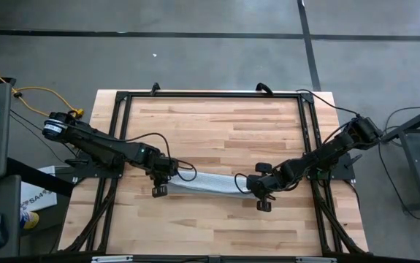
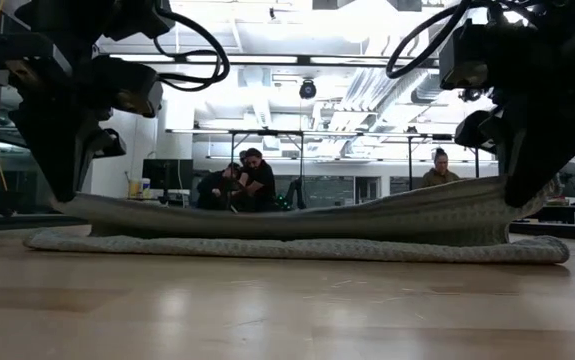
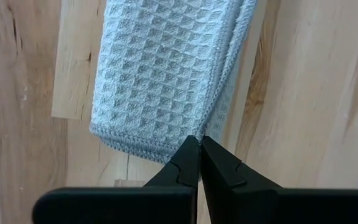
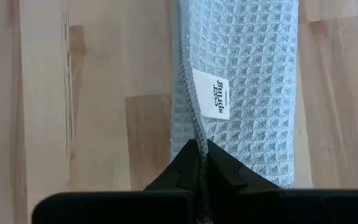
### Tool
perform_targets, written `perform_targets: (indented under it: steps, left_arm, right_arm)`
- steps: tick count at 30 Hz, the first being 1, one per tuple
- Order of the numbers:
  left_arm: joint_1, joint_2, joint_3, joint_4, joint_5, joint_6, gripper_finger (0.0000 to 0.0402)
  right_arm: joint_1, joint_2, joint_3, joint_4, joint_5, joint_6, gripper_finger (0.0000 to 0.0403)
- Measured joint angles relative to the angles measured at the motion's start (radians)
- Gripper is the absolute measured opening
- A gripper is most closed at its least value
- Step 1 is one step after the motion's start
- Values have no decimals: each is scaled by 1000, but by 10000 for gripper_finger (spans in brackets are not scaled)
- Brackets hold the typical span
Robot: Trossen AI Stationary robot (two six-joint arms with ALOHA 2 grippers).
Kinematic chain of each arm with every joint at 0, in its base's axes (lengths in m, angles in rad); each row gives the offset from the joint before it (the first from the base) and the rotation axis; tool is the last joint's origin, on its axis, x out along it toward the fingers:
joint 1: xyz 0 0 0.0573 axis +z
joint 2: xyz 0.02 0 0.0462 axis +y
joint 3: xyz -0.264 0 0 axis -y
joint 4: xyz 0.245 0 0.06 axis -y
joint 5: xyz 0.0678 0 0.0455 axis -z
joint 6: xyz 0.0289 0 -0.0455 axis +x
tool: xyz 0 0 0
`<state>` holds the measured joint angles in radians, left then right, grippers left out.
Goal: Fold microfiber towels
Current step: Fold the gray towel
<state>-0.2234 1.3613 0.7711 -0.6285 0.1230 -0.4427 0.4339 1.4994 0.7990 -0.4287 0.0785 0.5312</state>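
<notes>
The light grey waffle-textured towel (image 1: 206, 183) lies as a long narrow strip across the table's middle, between my two grippers. In the low view its lower layer (image 2: 297, 248) rests flat on the table. Its upper layer (image 2: 297, 222) is raised at both ends and sags in the middle. My left gripper (image 1: 160, 183) is shut on the strip's left end. My right gripper (image 1: 258, 191) is shut on its right end, near a white label (image 4: 211, 93). My left gripper pinches the hemmed edge at the towel's left end (image 3: 191, 138) between its two fingertips, slanting down from the table's left. That end of the upper layer (image 2: 77, 205) is lifted off the lower layer, which stays on the table. My right gripper pinches the hemmed edge at the towel's right end (image 4: 194, 134) between its two fingertips, slanting down from the table's right. The hem runs straight into the shut fingers. That end of the upper layer (image 2: 497, 200) is held above the lower layer.
A black metal frame (image 1: 210, 95) borders the wooden table top (image 1: 217, 131), with bare wood far and near of the towel. Several people (image 2: 247, 180) show in the room beyond the table in the low view.
</notes>
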Motion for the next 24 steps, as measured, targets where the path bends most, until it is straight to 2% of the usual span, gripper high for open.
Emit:
perform_targets:
  steps: [14, 24]
  left_arm:
    - [0, 0, -1, 55, -3, 76, 11]
    - [0, 0, -1, 59, -3, 75, 99]
  right_arm:
    - [-2, 0, 0, 27, -6, -3, 17]
    - [-2, 0, 0, 30, -57, 0, 18]
